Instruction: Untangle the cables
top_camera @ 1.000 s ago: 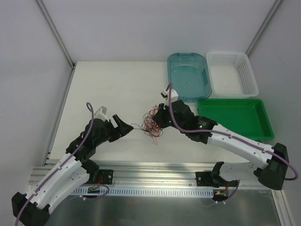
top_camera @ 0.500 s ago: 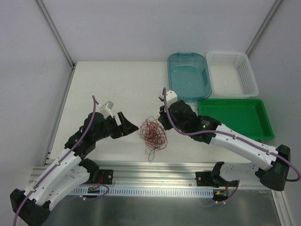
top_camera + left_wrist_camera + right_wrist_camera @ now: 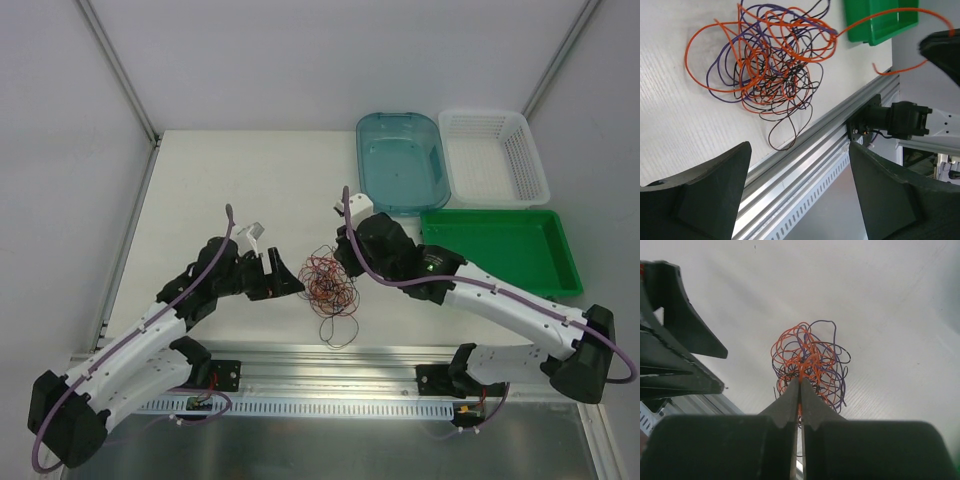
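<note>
Hair-thin cables point(image 3: 771, 67) (one loopy, wiry tangle)

Lighting bright, even and diffuse from overhead; shadows on the white table point(image 3: 220, 180) faint and soft-edged. Top view sharp across the frame. Wrist views hold the cables point(image 3: 770, 65) sharp, while the near fingers point(image 3: 785, 407) read dark and blurred.

**Open table to the left and far side, bins along the right**

The table point(image 3: 230, 180) lies bare left of and beyond the cables point(image 3: 328, 283), leaving wide passage there. The tangle fills the gap between the left gripper point(image 3: 288, 277), whose fingers are spread just beside it, and the right gripper point(image 3: 343, 266), pinched onto a strand. The green tray point(image 3: 500, 250), teal tub point(image 3: 400, 170) and white basket point(image 3: 490, 160) block the right. The aluminium rail point(image 3: 810, 150) runs close by the lowest black loop.
</note>
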Tool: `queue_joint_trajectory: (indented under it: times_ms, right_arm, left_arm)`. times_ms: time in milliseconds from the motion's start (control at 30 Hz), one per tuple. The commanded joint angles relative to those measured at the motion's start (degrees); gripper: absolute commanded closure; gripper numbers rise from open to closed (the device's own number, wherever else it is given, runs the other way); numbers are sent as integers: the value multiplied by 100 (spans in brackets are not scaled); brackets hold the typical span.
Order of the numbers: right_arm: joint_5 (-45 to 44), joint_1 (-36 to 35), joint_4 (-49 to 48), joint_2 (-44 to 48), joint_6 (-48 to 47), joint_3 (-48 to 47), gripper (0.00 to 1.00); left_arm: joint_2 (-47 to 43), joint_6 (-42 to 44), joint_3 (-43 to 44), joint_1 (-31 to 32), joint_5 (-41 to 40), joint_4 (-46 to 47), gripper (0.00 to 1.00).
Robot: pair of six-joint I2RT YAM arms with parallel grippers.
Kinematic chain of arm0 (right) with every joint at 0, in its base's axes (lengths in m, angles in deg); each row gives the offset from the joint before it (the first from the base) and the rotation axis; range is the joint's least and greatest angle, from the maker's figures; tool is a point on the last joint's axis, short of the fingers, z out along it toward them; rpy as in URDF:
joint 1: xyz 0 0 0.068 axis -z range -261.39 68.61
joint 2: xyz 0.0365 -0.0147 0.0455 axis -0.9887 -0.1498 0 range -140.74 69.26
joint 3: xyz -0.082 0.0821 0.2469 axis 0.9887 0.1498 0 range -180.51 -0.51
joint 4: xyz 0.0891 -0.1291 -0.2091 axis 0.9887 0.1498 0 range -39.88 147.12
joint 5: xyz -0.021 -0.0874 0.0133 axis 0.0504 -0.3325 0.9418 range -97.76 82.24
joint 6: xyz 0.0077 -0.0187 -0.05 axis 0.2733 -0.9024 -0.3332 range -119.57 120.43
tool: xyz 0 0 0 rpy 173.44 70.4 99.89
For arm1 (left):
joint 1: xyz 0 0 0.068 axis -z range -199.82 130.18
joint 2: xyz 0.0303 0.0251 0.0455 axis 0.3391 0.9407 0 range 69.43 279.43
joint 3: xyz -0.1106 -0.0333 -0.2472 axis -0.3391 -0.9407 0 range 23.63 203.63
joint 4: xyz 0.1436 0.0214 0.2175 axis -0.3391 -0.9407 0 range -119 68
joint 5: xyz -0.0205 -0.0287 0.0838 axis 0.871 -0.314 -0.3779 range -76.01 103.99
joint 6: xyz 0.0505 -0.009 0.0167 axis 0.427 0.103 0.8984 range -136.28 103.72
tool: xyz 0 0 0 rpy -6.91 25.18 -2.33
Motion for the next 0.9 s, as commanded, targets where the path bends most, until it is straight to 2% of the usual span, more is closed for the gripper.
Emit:
queue_joint_trajectory:
  times_ms: [0,200,400,500,600,667,733,767,800,867]
  right_arm:
    - [62,-28,-54,349,-53,-393,99]
    - [185,-37,-26,331,0,-482,99]
    - [273,-98,-114,349,96,-482,99]
    - [308,-151,-123,349,114,-560,99]
    - [344,-195,-88,436,114,-666,99]
    - [291,-204,-9,550,70,-719,99]
    - [3,-204,79,795,-8,-736,99]
    - [-147,-212,184,902,-105,-745,99]
    - [-427,-213,237,1024,-140,-745,99]
    - [-710,-195,438,1323,-402,-815,99]
  left_arm:
    - [283,-186,-189,167,-254,546,21]
    - [1231,-951,-172,632,-913,1591,28]
    - [2233,-1452,170,1396,-1931,1926,34]
    - [2734,-1689,320,1582,-2292,1936,39]
    - [3157,-1909,364,1714,-2618,1936,49]
    - [3272,-2067,251,1723,-2706,1918,64]
    - [3150,-2059,154,1723,-2907,1874,77]
    - [3070,-2016,92,1723,-3005,1691,89]
    - [2965,-1946,92,1723,-3136,1515,95]
    - [2614,-1638,188,1714,-3593,912,100]
